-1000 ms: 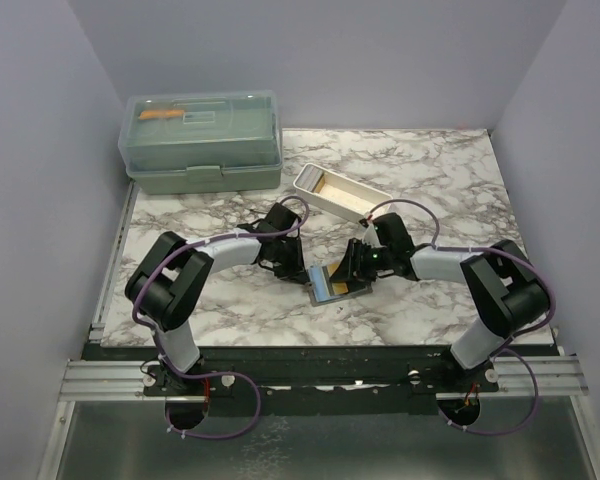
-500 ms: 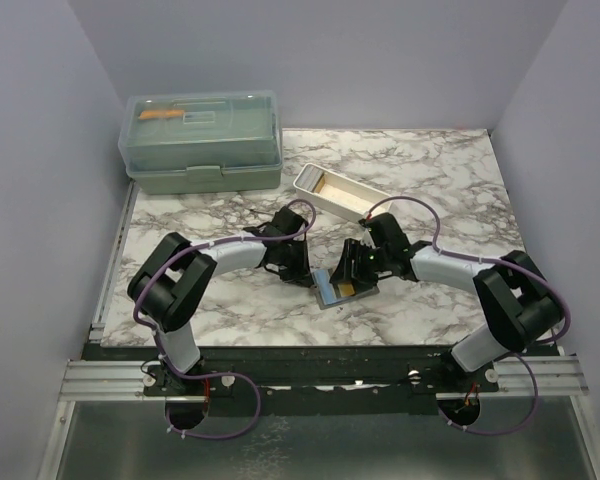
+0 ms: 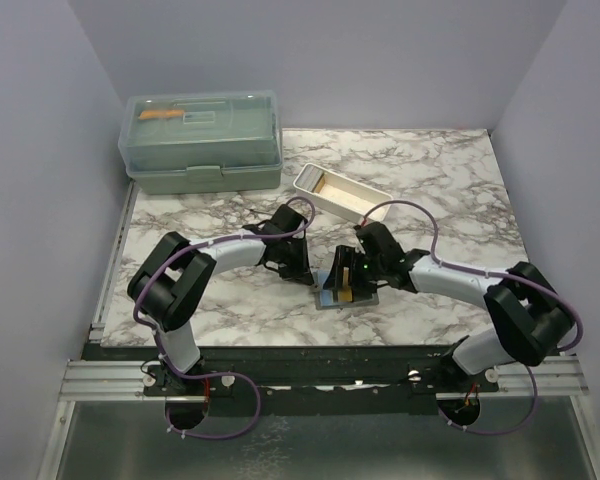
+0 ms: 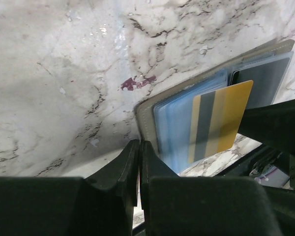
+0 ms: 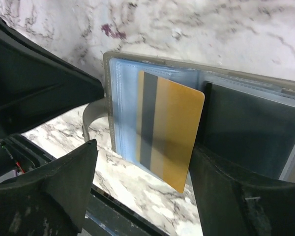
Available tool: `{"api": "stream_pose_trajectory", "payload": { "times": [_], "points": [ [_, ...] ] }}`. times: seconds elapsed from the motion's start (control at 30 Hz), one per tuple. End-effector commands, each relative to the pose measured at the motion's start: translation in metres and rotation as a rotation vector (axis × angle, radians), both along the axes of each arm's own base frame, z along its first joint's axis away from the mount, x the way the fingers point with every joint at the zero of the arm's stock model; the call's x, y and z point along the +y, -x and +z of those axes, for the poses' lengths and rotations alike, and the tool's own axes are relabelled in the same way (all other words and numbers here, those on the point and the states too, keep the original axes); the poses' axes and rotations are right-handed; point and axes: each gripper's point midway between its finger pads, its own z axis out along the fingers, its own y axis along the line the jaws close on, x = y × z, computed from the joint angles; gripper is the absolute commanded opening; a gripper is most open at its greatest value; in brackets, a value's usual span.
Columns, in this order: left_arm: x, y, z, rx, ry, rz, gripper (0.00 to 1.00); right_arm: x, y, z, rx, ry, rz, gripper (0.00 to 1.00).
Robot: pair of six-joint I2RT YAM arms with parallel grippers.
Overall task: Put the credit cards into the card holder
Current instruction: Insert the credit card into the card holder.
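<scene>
Holder (image 3: 326, 298) lies open, worktop (image 3: 230, 300) centre, toward near edge; arms hide most from above. Wrist views show gold card (image 5: 169, 128) slanting over clear pockets. Right end effector (image 5: 145, 164) spread wide, straddling card, gripping nothing. Left end effector (image 4: 139, 150) pinched closed, empty, at holder's edge.

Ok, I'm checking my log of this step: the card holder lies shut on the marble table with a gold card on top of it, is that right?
Not quite. The card holder lies open, not shut, on the marble table, with its clear sleeves and dark inner half showing. The gold card does lie on top of it. The right wrist view shows this plainly.
</scene>
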Motion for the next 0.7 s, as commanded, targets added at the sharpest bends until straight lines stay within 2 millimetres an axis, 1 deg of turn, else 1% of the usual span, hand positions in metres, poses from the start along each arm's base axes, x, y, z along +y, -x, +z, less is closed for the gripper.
{"api": "stream_pose_trajectory", "payload": {
  "times": [0.0,0.1,0.17,0.23,0.27,0.3,0.33,0.37,0.43,0.5,0.6,0.67],
  "points": [
    [-0.007,-0.008,0.008,-0.027,0.02,-0.002,0.11,-0.04,0.005,-0.009,0.009,0.129,-0.09,0.77],
    [-0.006,-0.005,0.008,-0.012,0.028,-0.007,0.12,-0.04,0.005,-0.001,0.0,0.116,-0.081,0.77],
    [-0.006,-0.003,0.008,-0.006,0.032,-0.009,0.12,-0.04,0.005,-0.001,0.006,0.113,-0.092,0.77],
    [-0.007,-0.003,0.01,-0.004,0.04,-0.011,0.13,-0.043,0.005,-0.006,0.02,0.127,-0.108,0.77],
    [-0.008,-0.002,0.011,0.0,0.049,-0.017,0.14,-0.04,0.007,-0.008,0.034,0.116,-0.098,0.77],
    [-0.01,0.0,0.013,0.008,0.063,-0.026,0.16,-0.033,0.008,-0.007,0.043,0.089,-0.062,0.77],
    [-0.012,0.002,0.015,0.017,0.075,-0.034,0.19,-0.025,0.01,-0.006,0.045,0.06,-0.022,0.77],
    [-0.014,0.003,0.017,0.022,0.087,-0.039,0.22,-0.022,0.01,-0.004,0.045,0.049,-0.011,0.76],
    [-0.016,0.005,0.02,0.029,0.105,-0.048,0.27,-0.032,0.006,-0.002,0.026,0.087,-0.068,0.78],
    [-0.017,0.006,0.02,0.033,0.109,-0.05,0.28,-0.04,0.001,0.004,-0.026,0.098,-0.097,0.78],
    [-0.019,0.01,0.014,0.049,0.105,-0.062,0.28,-0.041,-0.001,0.005,-0.031,0.102,-0.089,0.72],
    [-0.021,0.013,0.006,0.067,0.093,-0.068,0.25,-0.039,-0.001,-0.002,-0.013,0.111,-0.067,0.7]
  ]
}}
